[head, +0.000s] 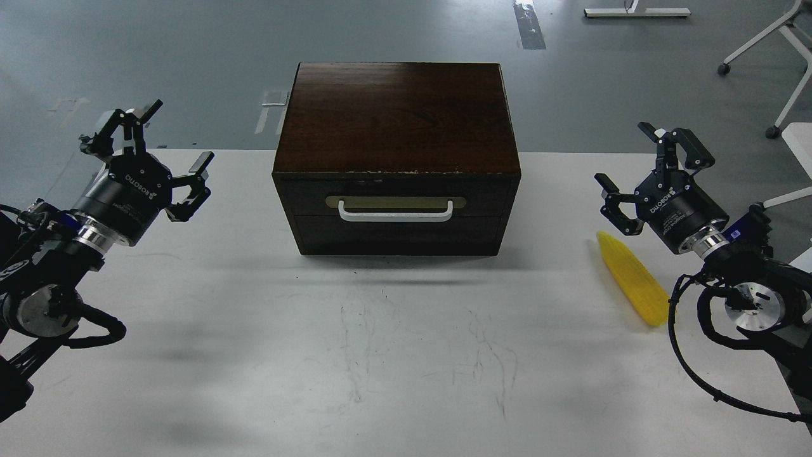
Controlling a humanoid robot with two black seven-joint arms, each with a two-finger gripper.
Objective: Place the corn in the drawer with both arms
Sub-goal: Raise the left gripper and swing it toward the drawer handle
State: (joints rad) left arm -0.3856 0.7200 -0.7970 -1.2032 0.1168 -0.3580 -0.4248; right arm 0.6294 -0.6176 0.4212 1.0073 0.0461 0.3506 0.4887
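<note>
With drawer point(396, 209) shut, corn point(633, 279) lying on the table point(317, 355) just beside the right gripper point(641, 174), both grippers' fingers spread and empty: best to hook the white handle point(396, 216) squarely with the left gripper point(162, 152), pulling straight out.

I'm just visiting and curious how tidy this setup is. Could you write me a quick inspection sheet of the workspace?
Surface: white table, scuffed with fine scratches near the middle.
Job's things: drawer shut in the dark wooden cabinet; corn lying on the table to the right, beside the right arm.
Clutter: nothing seen.
Grippers: left gripper open, empty, raised above the table; right gripper open, empty, raised well above the table.
Cables: black cable looping loose off the right arm near the corn.
Surroundings: grey floor with tape marks; chair legs at far right.
</note>
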